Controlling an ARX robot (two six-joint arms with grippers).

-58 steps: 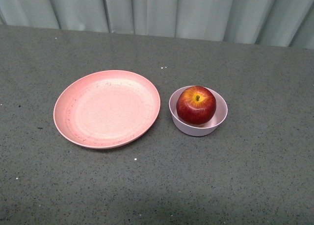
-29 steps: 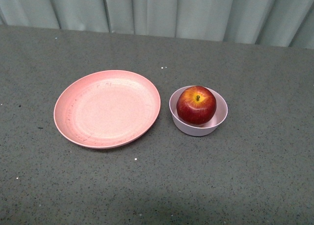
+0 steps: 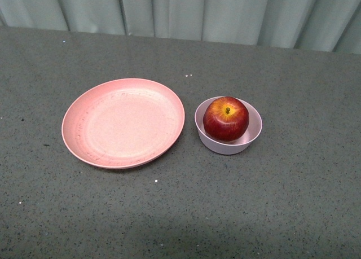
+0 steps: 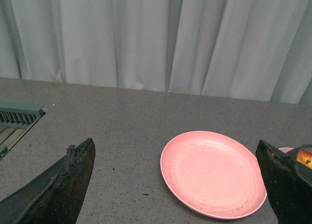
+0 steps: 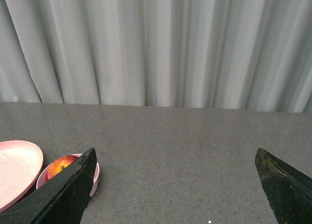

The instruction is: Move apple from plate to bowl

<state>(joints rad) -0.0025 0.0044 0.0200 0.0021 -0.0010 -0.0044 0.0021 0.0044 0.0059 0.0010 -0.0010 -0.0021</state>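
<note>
The dark red apple (image 3: 226,118) with its yellow patch and stem up sits inside the small pale pink bowl (image 3: 248,141). Just left of the bowl lies the wide salmon-pink plate (image 3: 123,123), with nothing on it. Neither arm shows in the front view. In the left wrist view my left gripper (image 4: 175,185) is open, its dark fingers (image 4: 63,180) spread wide above the table, with the plate (image 4: 212,173) between them and farther off; a sliver of apple (image 4: 306,158) peeks past one finger. My right gripper (image 5: 175,185) is open over bare table, with bowl (image 5: 93,177) and apple (image 5: 59,165) off to one side.
The grey speckled table (image 3: 293,202) runs to a pale pleated curtain (image 3: 186,11) at the back. A grey ribbed grille (image 4: 19,117) sits at the table's edge in the left wrist view.
The plate, bowl and apple sit a few pixels higher in the front view than a second ago; the whole view has shifted with them, and my left gripper has opened.
</note>
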